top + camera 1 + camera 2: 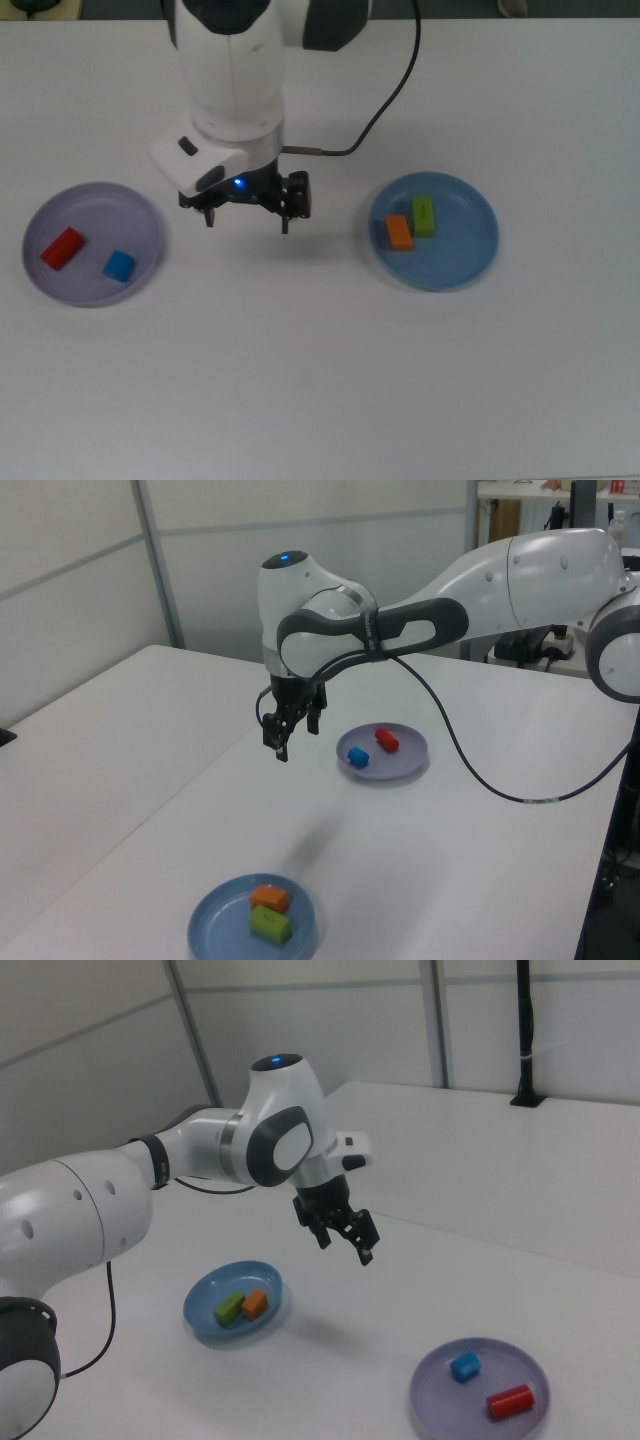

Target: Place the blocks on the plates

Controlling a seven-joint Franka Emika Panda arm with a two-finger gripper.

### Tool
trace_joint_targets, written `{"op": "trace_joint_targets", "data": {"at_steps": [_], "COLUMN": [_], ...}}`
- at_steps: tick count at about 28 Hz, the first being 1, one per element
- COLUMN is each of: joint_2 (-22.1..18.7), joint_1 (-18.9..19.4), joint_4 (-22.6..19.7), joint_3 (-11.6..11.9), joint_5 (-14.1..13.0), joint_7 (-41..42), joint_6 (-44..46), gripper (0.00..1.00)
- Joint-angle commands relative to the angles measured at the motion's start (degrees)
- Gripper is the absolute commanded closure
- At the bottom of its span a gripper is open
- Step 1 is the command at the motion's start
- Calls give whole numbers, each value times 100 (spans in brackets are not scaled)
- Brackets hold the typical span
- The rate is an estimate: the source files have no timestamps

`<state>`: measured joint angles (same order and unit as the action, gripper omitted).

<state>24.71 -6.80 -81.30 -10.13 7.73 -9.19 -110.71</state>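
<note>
Currently all four blocks lie on plates. The red block (61, 248) and the blue block (119, 265) rest apart from each other on the lavender plate (140, 215), near the table's (320, 380) left edge in the top view. The orange block (399, 232) and the green block (424, 216) lie side by side, touching or nearly so, on the blue plate (470, 250), toward the top view's right. No block remains on the bare table surface, so the task reads as complete or nearly so.

The gripper (247, 214) hangs above the table between the two plates, well clear of both. Its fingers stand fully apart and hold nothing; the left view and right view show an empty gap between them.

Handling estimate: each block appears to be a small, rigid, solid-coloured piece, probably light and not fragile. The surfaces look smooth, flat on the orange and green blocks and rounded on the red and blue ones, so some slip under a loose pinch is possible.

Recommended hold, should any block need repositioning:
- Oblong blocks (red, orange, green): close across the short width, at mid-length, on the two long sides.
- Blue block: any opposing pair of sides, centred.
- Orange and green blocks: little finger clearance exists between them; approach from the outer ends or outer faces.

Risk: the raised plate rims may obstruct a low approach from the side.
</note>
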Motion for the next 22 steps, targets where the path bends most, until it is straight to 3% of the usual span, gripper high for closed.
{"op": "trace_joint_targets", "data": {"at_steps": [1, 22], "joint_2": [-98, -115], "joint_1": [100, 161], "joint_4": [-114, -114], "joint_3": [37, 11], "joint_5": [-69, -105], "joint_7": [128, 128], "joint_6": [93, 137], "gripper": [0, 0]}}
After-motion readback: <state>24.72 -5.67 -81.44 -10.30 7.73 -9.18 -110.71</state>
